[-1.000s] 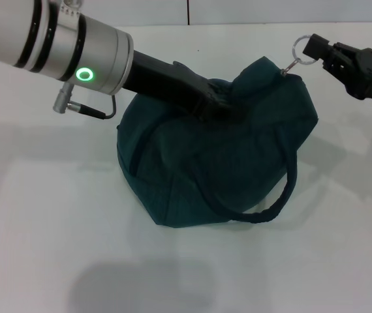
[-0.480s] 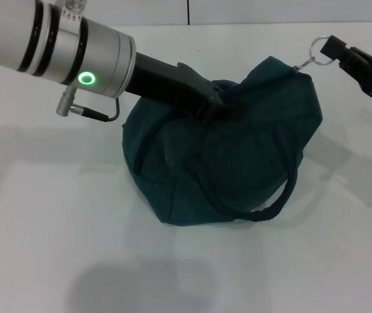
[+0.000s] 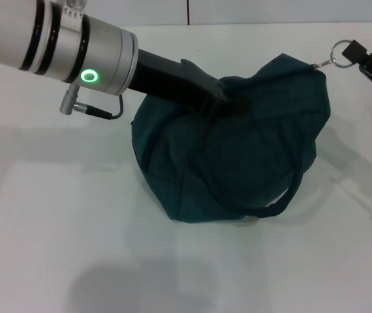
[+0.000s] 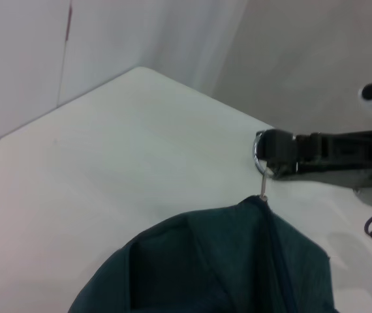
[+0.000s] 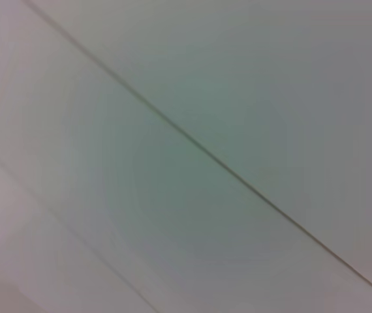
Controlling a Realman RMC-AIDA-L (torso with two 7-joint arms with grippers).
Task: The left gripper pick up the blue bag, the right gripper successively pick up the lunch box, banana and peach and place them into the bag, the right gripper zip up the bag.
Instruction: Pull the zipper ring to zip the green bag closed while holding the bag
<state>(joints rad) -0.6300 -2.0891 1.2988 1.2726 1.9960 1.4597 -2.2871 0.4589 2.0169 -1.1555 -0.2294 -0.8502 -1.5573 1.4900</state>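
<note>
teal blue bag (image 3: 232,156), right gripper (image 3: 354,53) pinching ring pull (image 3: 337,53)

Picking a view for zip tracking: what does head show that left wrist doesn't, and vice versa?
Head only: the black left gripper pressed into the top of the dark teal fabric lunch bag, its silver joint with a green light ring, and the bag's loop handle.

Left wrist only: the zipper line running down from the pull.

Both: the bag, the white table, and the black right gripper holding the metal ring zip pull at the bag's raised corner.
</note>
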